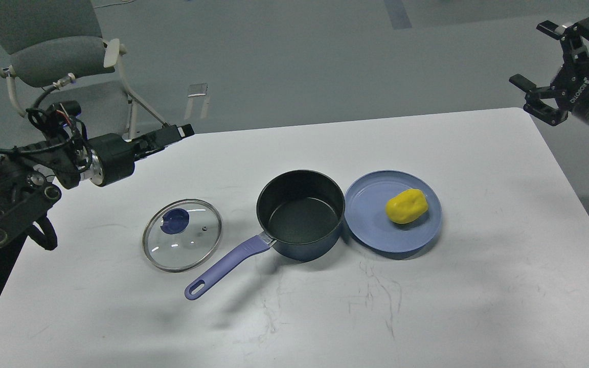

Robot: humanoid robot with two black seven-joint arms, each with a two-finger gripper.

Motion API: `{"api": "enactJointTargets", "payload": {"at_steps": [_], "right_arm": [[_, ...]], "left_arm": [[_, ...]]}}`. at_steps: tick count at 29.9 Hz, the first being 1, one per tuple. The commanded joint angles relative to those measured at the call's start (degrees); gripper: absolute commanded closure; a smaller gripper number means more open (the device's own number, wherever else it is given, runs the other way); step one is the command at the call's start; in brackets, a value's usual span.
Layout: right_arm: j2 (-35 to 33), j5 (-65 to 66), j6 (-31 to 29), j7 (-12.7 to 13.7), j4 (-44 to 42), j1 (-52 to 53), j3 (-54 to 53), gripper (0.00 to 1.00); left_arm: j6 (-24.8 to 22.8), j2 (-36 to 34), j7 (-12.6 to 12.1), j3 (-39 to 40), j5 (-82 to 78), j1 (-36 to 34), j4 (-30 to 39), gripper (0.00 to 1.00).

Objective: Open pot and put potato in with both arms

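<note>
Dark-blue enamel outside and matte black inside, the one pot (300,214) stands open and empty near the middle of the white table (478,286), its long purple-blue handle with a holed end pointing toward the near left. Its round glass lid (182,234), metal-rimmed with a blue knob, lies flat just left of the handle, apart from the pot. Just right of the pot, rim nearly touching it, sits one flat light-blue plate (376,225) bearing the single potato (406,205), a smooth, glossy yellow lump.

The tabletop is scuffed with thin grey scratches toward the near edge, and wide bare room lies in front and to the right. The left gripper (184,130) hovers over the far left edge, its fingers pressed together. The right gripper (540,66) hangs beyond the far right corner, fingers spread wide and holding nothing. One grey chair (54,56) stands behind.
</note>
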State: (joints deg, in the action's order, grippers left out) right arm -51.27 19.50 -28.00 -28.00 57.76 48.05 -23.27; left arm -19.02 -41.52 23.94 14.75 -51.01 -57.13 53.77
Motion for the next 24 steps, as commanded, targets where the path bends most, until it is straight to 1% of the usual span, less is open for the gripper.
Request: {"api": "enactJointTargets", "payload": {"at_steps": [1, 2, 4, 5, 7, 9, 10, 11, 12, 14, 18, 24], "right_arm": [[-0.2, 15.1, 0.0, 0.0, 1.6, 9.0, 6.8, 0.0], [-0.2, 15.1, 0.0, 0.0, 1.6, 9.0, 6.8, 0.0], [0.3, 24.1, 0.0, 0.0, 2.9, 16.9, 15.3, 0.0], [0.6, 26.0, 0.0, 0.0, 3.1, 19.0, 17.7, 0.0], [3.8, 33.2, 0.0, 0.0, 3.2, 27.2, 27.5, 0.0], [5.7, 36.7, 0.0, 0.0, 3.2, 30.9, 32.2, 0.0], [7.5, 40.9, 0.0, 0.0, 3.2, 33.9, 36.2, 0.0], [8.5, 43.3, 0.0, 0.0, 3.2, 35.3, 38.0, 0.0], [11.0, 48.5, 0.0, 0.0, 3.2, 37.6, 41.3, 0.0], [14.4, 56.0, 0.0, 0.0, 3.1, 40.1, 45.0, 0.0], [19.2, 66.5, 0.7, 0.0, 3.1, 42.2, 51.6, 0.0], [21.7, 78.1, 5.3, 0.0, 3.2, 42.2, 57.0, 0.0]], "left_arm": [[-1.9, 1.8, -0.3, 3.5, 17.7, -0.9, 0.5, 0.02], [-1.9, 1.8, -0.3, 3.5, 17.7, -0.9, 0.5, 0.02], [-2.3, 3.2, -0.5, 6.0, 20.2, -1.4, 0.5, 0.02], [-2.3, 3.5, -0.5, 6.4, 20.2, -1.4, 0.5, 0.02], [-2.3, 4.6, -0.6, 7.2, 20.2, -1.4, 0.5, 0.02], [-2.3, 4.9, -0.6, 7.2, 20.2, -1.4, 0.5, 0.02], [-2.3, 5.2, -0.6, 7.2, 20.2, -1.4, 0.5, 0.02], [-2.3, 5.3, -0.6, 7.2, 20.2, -1.4, 0.5, 0.02], [-2.3, 5.4, -0.6, 7.2, 20.2, -1.4, 0.5, 0.02], [-2.3, 5.5, -0.6, 7.1, 20.2, -1.4, 0.5, 0.02], [-2.3, 5.2, -0.6, 7.1, 19.8, -1.3, 0.5, 0.02], [-2.3, 5.1, -0.6, 7.2, 19.8, -1.3, 0.5, 0.02]]}}
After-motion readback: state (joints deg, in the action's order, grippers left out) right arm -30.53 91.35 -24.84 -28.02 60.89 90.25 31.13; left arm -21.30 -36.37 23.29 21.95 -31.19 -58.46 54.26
